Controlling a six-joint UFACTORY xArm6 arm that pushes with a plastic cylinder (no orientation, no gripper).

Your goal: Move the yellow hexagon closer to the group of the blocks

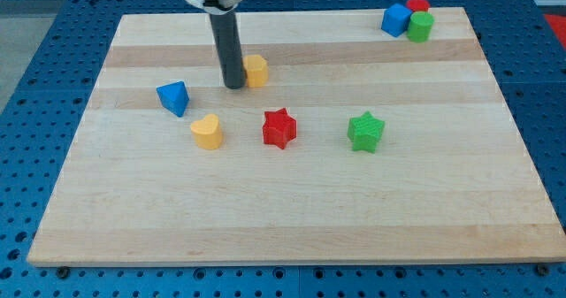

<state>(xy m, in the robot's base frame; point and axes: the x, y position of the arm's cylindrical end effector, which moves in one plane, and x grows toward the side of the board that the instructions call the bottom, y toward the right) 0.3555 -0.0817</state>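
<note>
The yellow hexagon [256,70] sits on the wooden board [292,210], left of centre and toward the view's top. My tip [234,87] rests right against its left side, and the rod hides part of it. A group of three blocks stands in the board's top right corner: a blue cube [396,19], a red cylinder [417,6] and a green cylinder [420,27], touching one another. The hexagon is far to the left of that group.
A blue triangular block [174,97] lies left of my tip. A yellow heart [208,132], a red star [279,128] and a green star [365,131] lie in a loose row across the board's middle.
</note>
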